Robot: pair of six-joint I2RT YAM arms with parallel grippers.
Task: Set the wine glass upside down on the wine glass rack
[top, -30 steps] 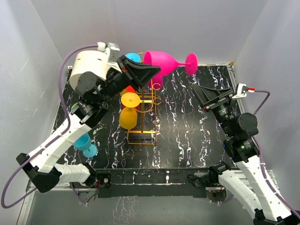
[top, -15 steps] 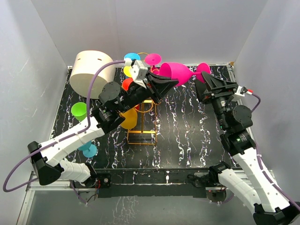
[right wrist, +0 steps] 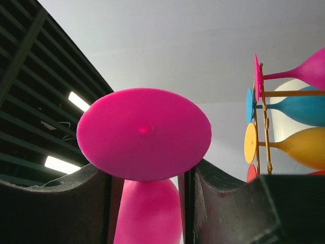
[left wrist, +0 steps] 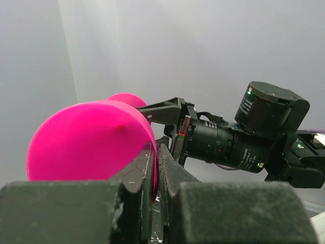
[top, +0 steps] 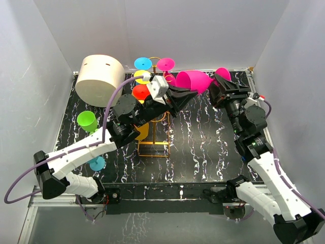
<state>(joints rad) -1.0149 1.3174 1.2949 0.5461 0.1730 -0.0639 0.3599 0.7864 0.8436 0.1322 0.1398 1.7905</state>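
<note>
A pink wine glass (top: 195, 80) hangs in the air on its side, right of the golden-orange wire rack (top: 154, 145). My left gripper (top: 184, 94) is shut on the rim of its bowl; in the left wrist view the jaws (left wrist: 155, 148) pinch the pink wall (left wrist: 86, 142). My right gripper (top: 219, 88) is open at the glass's foot end. In the right wrist view the round pink foot (right wrist: 144, 133) sits above and between my open fingers (right wrist: 147, 178), with the bowl behind. I cannot tell whether the fingers touch it.
The rack carries several glasses upside down: blue (top: 143, 63), pink (top: 165, 63), yellow (top: 140, 129) and red (top: 140, 91); they show at the right of the right wrist view (right wrist: 294, 109). A cream cylinder (top: 101, 80) stands back left. Green (top: 87, 121) and cyan (top: 95, 162) glasses stand at left.
My left arm has brought the pink glass down and to the right. My right gripper has risen and come in around the glass's foot end.
</note>
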